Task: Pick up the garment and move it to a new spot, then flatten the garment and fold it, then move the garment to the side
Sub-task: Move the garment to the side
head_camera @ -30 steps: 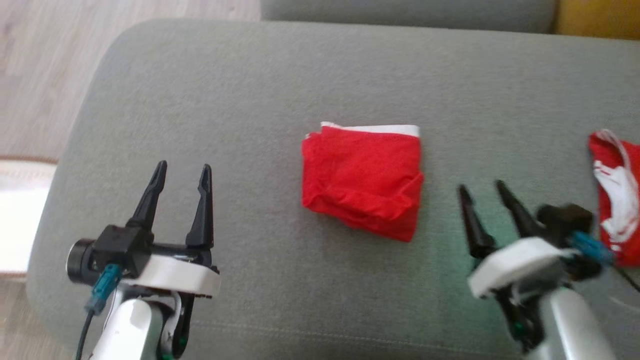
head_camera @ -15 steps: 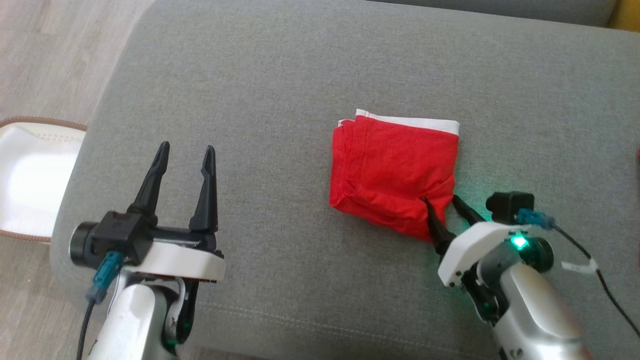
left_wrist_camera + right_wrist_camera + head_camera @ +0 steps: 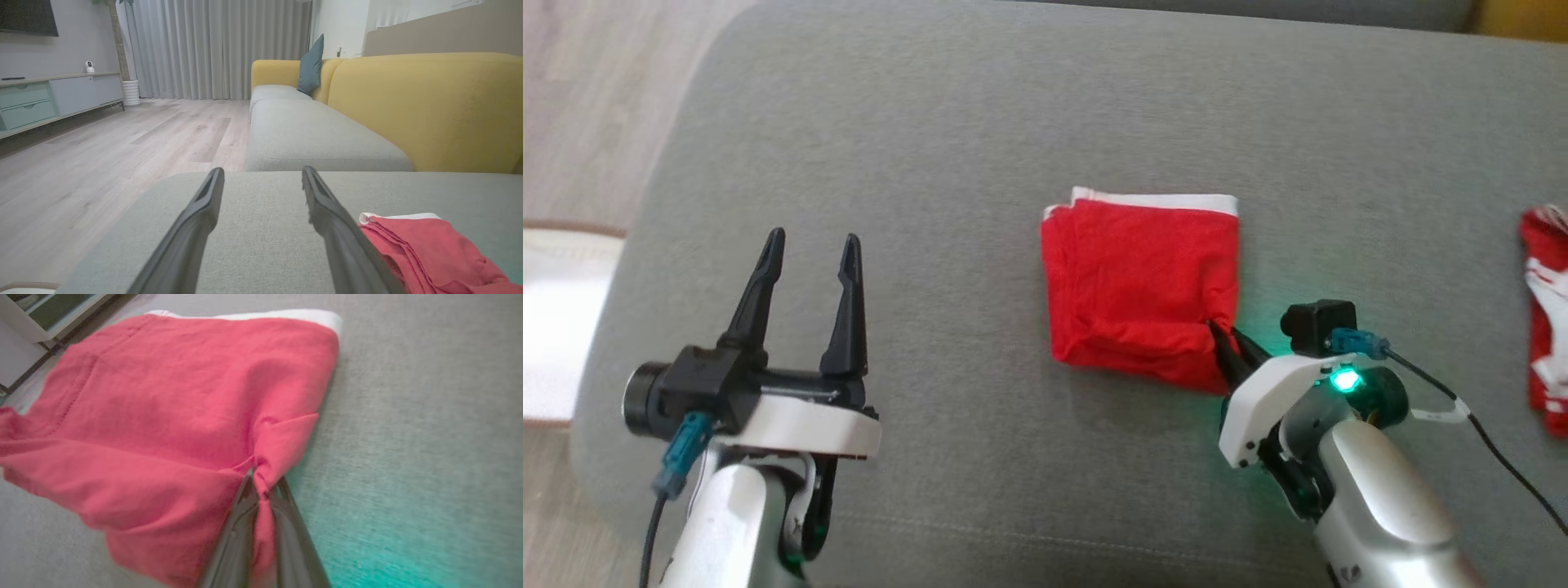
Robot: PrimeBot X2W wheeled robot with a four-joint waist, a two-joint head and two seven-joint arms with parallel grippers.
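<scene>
At three o'clock a red-and-white cloth (image 3: 1543, 318) runs off the edge, at nine o'clock a white object (image 3: 560, 318) likewise, and the right gripper (image 3: 1223, 331) buries its tips in the garment (image 3: 1139, 286).

right gripper (image 3: 1225, 341): was spread, apart from garment (image 3: 1135, 282) | now: pinched onto its near right corner fold

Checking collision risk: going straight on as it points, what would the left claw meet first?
Left claw: likely grey cushion toward its far edge, depth unclear; the red garment lies off to its right.
</scene>
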